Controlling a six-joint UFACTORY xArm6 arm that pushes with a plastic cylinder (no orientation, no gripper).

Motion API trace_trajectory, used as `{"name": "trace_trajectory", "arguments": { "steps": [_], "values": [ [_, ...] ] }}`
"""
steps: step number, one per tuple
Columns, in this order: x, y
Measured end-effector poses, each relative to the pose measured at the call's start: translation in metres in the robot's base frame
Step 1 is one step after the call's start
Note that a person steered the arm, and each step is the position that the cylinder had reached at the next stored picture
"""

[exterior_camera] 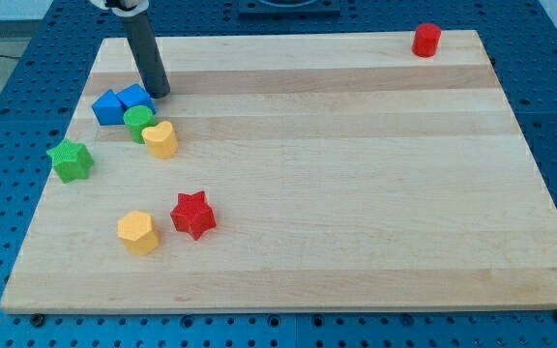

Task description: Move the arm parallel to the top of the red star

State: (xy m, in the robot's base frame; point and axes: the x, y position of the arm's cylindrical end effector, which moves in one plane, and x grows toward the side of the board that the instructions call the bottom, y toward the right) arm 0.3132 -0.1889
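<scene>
Tip rests well above the red star, toward the view's top.

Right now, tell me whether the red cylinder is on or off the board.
On. The red cylinder stands upright on the wooden board, just inside its top right corner, far from my tip.

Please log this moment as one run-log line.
my tip: beside blue block, view's top-left | red star-shaped block: below, apart from tip | yellow hexagonal block: left of star
</scene>
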Motion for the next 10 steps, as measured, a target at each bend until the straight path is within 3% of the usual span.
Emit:
{"name": "trace_trajectory", "arguments": {
  "steps": [5,6,7,8,10],
  "values": [
    [-0.024,-0.022],
    [-0.025,0.007],
    [-0.028,0.09],
    [-0.021,0.09],
    [-0.021,0.032]
  ]
}}
